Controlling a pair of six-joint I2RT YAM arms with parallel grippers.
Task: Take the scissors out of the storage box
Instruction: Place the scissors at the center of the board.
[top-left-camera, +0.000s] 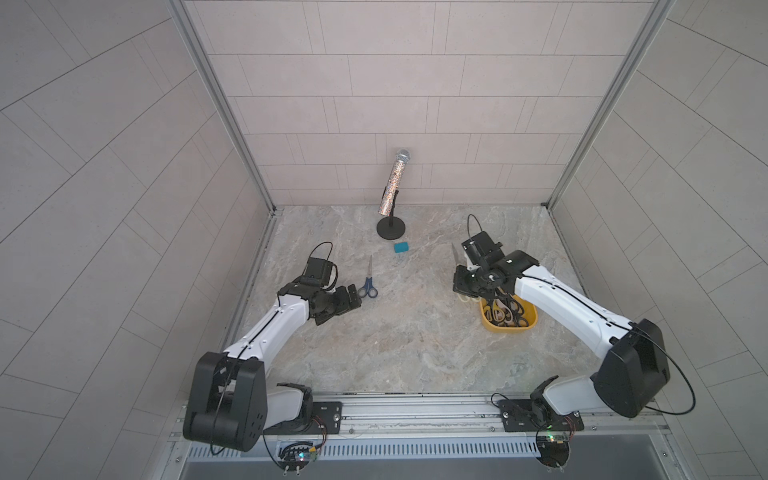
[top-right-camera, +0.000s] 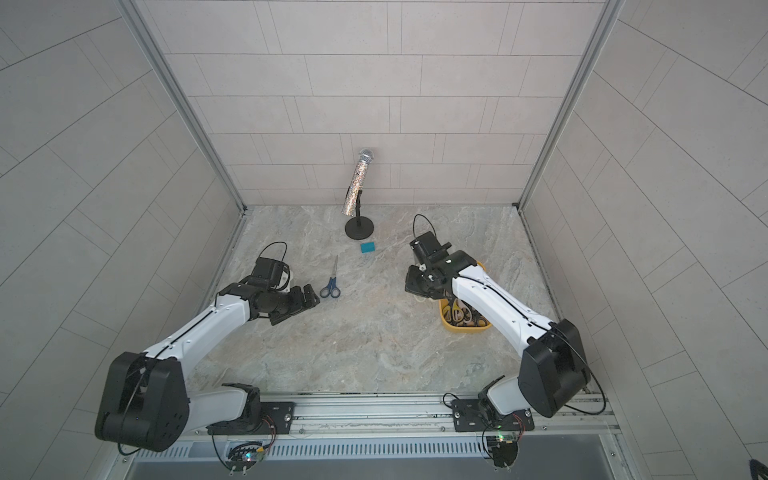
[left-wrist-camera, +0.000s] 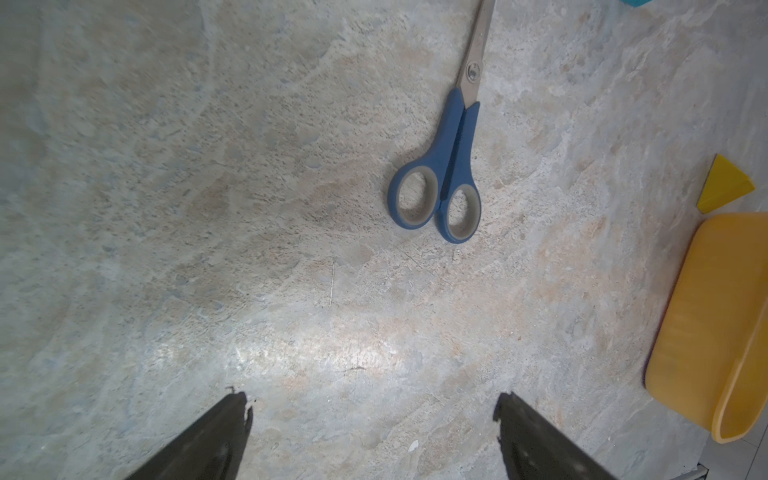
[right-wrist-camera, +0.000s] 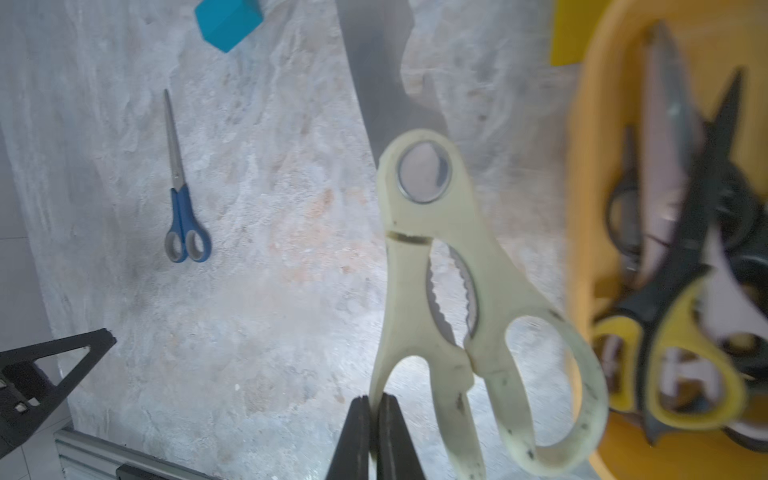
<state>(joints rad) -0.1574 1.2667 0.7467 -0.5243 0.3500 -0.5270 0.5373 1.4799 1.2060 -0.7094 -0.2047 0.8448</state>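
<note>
Cream scissors (right-wrist-camera: 453, 266) in grip beside the storage box (top-left-camera: 508, 329)
Right gripper (right-wrist-camera: 374, 401) pinched closed on one handle loop. Box near the right edge of the table (top-left-camera: 415, 332), black-yellow scissors (right-wrist-camera: 665, 307) and black pairs inside. Blue scissors (top-left-camera: 368, 283) flat on the table's left half, blades toward the rear edge, just beside the left gripper (left-wrist-camera: 372, 399), whose fingers are spread and empty.
</note>
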